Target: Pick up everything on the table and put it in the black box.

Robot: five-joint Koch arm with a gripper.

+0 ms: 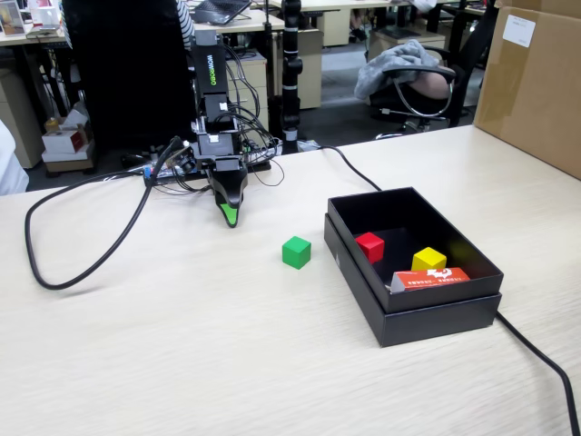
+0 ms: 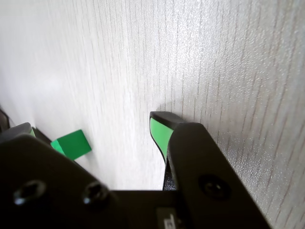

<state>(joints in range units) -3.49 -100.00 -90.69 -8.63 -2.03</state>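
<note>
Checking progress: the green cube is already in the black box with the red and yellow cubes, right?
Not right. In the fixed view the green cube lies on the table, beside the black box; only the red cube and yellow cube are inside.

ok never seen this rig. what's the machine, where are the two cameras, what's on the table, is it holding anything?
It's a small hobby robot arm; its gripper points down at the table, not yet at any object. One picture comes from a fixed camera facing the arm across the table; the other rides on the wrist, looking past the green-padded jaws, which stand apart with nothing between them. A green cube lies loose on the table, beside the black box. Inside the box: a red cube, a yellow cube and a small orange packet.
</note>
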